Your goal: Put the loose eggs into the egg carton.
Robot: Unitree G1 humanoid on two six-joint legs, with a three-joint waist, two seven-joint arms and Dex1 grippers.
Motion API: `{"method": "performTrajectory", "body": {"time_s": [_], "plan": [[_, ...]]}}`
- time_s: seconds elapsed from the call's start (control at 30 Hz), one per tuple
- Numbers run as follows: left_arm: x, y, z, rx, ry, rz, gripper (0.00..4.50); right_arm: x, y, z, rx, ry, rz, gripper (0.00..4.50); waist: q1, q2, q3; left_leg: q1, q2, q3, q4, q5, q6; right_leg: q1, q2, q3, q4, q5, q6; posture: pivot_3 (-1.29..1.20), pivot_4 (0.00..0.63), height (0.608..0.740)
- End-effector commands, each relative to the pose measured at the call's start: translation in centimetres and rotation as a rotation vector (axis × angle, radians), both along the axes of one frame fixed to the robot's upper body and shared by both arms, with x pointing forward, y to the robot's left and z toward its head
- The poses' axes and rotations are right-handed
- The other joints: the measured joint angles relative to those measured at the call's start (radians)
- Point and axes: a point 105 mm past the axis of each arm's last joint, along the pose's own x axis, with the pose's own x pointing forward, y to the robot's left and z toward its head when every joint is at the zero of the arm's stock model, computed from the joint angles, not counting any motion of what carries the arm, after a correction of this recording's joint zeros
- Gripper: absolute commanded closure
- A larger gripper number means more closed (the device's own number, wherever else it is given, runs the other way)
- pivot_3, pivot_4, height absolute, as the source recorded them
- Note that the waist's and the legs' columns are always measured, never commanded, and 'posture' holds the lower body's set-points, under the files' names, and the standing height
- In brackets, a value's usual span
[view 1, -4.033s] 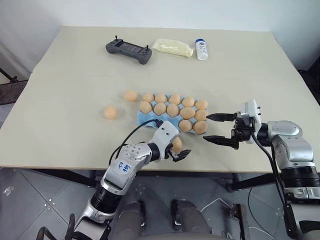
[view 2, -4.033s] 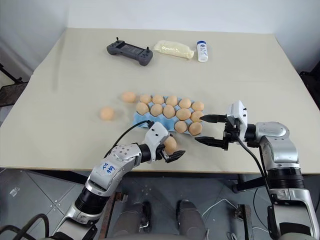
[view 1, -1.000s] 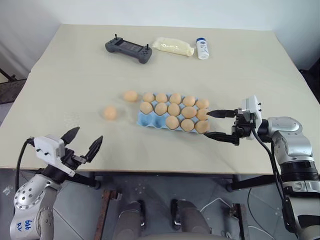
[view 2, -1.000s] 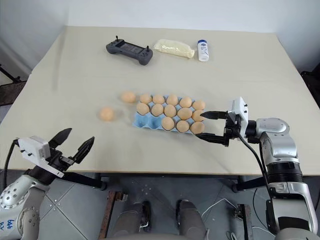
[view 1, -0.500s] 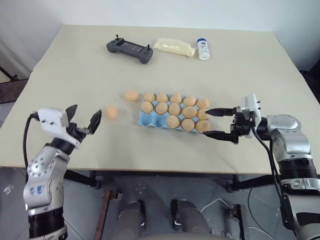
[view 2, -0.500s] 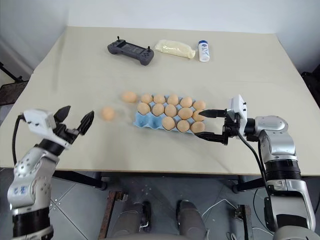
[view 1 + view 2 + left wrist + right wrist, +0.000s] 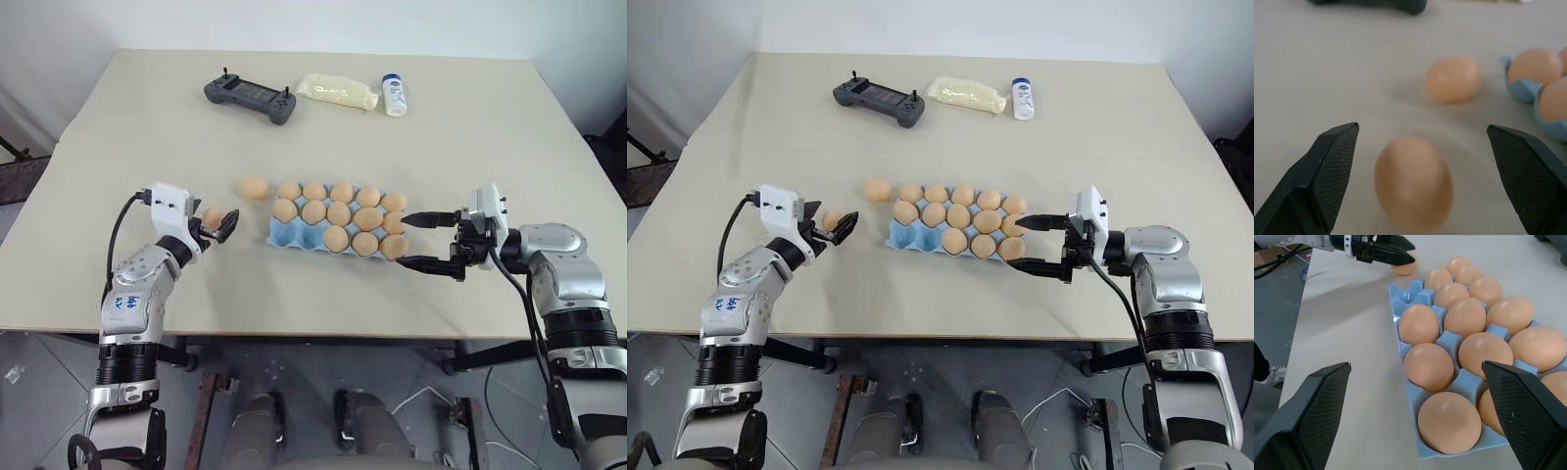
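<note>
Head views, egg count: thirteen light brown eggs are sitting in the light blue moulded pulp egg carton (image 7: pixel 294 231), leaving two cups bare at its left end; two tan loose eggs are lying outside it.
Head views, loose eggs: one loose egg by the carton (image 7: pixel 255 188) is resting on the beige surface (image 7: pixel 147 117) just beside the carton's far left corner; the other, the near loose egg (image 7: pixel 213 217), is lying further left.
Head views, left hand: the left hand (image 7: pixel 208 227) is reaching level with its black fingers spread wide, the near loose egg lying between them, not gripped.
Head views, right hand: the right hand (image 7: pixel 415 240) is hovering at the carton's right end, fingers spread, empty.
Head views, other things: one dark grey game controller (image 7: pixel 251 98), one pale yellow bag (image 7: pixel 339 92) and one small white bottle (image 7: pixel 394 95) are lying at the far side.
Left wrist view: the near egg (image 7: pixel 1413 182) is lying between the two open fingertips, with the second egg (image 7: pixel 1453 79) beyond and the carton's edge (image 7: pixel 1520 90) beside it.
Right wrist view: the filled carton (image 7: pixel 1449 340) is lying just ahead of the spread fingers.
</note>
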Motion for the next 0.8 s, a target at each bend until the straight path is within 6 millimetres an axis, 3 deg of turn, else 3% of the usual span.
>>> {"method": "performTrajectory", "body": {"time_s": [0.03,0.17,0.2,0.5,0.8], "plan": [[0.3,0.0,0.8,0.005,0.015,0.022,0.03,-0.3,-0.3,1.1,0.002,-0.045,0.006,0.0,0.0,0.0,0.0,0.0,0.0,0.0,0.0,0.0,0.0,0.0,0.0,0.0,0.0,0.0,0.0,0.0,0.15,0.74],[0.4,0.2,0.3,0.011,0.075,0.034,0.03,-0.3,-0.1,1.0,0.005,-0.044,0.008,0.0,-0.001,0.0,0.0,0.0,0.0,0.0,0.002,-0.002,-0.003,0.0,0.0,0.0,0.001,0.0,0.0,0.0,0.15,0.74],[0.4,0.4,0.2,0.008,0.081,0.048,0.21,-0.3,0.0,1.1,0.014,-0.049,0.014,0.0,0.0,0.0,0.0,0.0,0.0,0.0,0.002,-0.002,-0.003,0.0,0.0,0.0,0.001,0.0,0.0,0.0,0.15,0.74],[-0.2,0.5,2.0,0.007,0.018,0.056,2.72,-0.1,0.2,1.6,0.057,-0.079,0.021,0.0,0.0,0.0,0.0,0.0,0.0,0.0,0.005,-0.002,-0.004,0.0,0.0,0.0,0.004,0.0,0.0,0.0,0.15,0.74],[-1.5,-4.7,8.1,0.002,-0.178,-0.21,2.89,-0.1,0.2,1.5,0.06,-0.072,0.014,0.0,0.0,0.0,0.0,0.0,0.0,0.0,0.005,-0.002,-0.005,0.0,0.0,0.0,0.004,0.0,0.0,0.0,0.15,0.74]]}}
